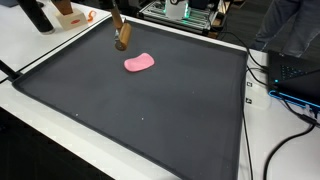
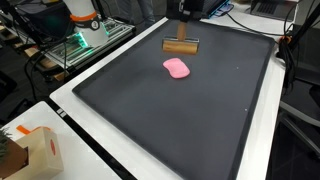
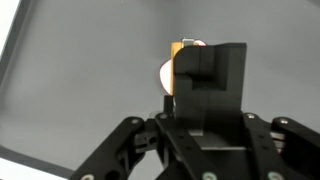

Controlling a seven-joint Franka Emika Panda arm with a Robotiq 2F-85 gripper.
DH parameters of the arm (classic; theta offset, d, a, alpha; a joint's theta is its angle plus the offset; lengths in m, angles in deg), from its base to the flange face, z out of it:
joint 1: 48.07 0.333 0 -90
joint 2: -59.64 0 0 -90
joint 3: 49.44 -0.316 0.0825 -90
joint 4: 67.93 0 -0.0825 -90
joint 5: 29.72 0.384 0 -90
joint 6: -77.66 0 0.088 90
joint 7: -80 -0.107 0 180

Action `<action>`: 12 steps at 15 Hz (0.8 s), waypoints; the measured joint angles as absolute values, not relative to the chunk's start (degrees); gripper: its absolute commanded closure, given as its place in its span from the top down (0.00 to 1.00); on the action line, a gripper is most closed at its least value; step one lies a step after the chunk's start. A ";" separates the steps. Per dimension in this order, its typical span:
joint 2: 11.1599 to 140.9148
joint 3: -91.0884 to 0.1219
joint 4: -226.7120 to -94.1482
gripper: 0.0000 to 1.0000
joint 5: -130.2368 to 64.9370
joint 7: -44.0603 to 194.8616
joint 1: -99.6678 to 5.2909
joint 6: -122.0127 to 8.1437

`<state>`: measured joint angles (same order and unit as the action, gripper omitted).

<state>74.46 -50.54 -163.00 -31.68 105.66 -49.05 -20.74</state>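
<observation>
A pink, soap-shaped lump (image 1: 139,63) (image 2: 177,68) lies on the large dark mat (image 1: 150,110) (image 2: 190,120), toward its far side. Just beyond the lump, a wooden block-like tool (image 1: 121,38) (image 2: 181,45) hangs with its lower end high above the mat. My gripper (image 2: 185,10) (image 3: 205,55) holds it from above, fingers shut on it. In the wrist view the black fingers (image 3: 208,85) hide most of the tool. Only its orange-brown edge (image 3: 176,65) and a sliver of the pink lump (image 3: 164,76) show past them.
The mat lies on a white table (image 1: 285,150) with a raised black rim. Cables and a dark device (image 1: 295,75) lie along one side. A green-lit equipment rack (image 2: 88,35) (image 1: 185,12) stands behind the far edge. A cardboard box (image 2: 35,150) sits at a near corner.
</observation>
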 measured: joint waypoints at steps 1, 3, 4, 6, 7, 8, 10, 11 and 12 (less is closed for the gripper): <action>73.38 -50.93 -164.41 0.23 -33.02 104.57 -48.30 -21.68; 71.16 -51.66 -167.30 0.23 -35.61 102.44 -46.85 -23.62; 70.08 -52.03 -168.71 0.23 -36.80 101.40 -46.24 -24.61; 67.98 -52.68 -171.45 0.48 -39.26 99.34 -45.13 -26.42; 67.14 -52.87 -172.54 0.48 -40.15 98.59 -44.67 -26.90; 66.49 -52.95 -173.32 0.48 -40.51 98.15 -44.40 -27.12; 65.94 -52.96 -173.95 0.48 -40.67 98.06 -44.33 -27.27; 65.85 -52.95 -174.07 0.48 -40.70 98.06 -44.35 -27.34; 65.83 -52.94 -174.17 0.48 -40.73 98.06 -44.36 -27.41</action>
<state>65.83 -52.94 -174.17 -40.73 98.06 -44.36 -27.41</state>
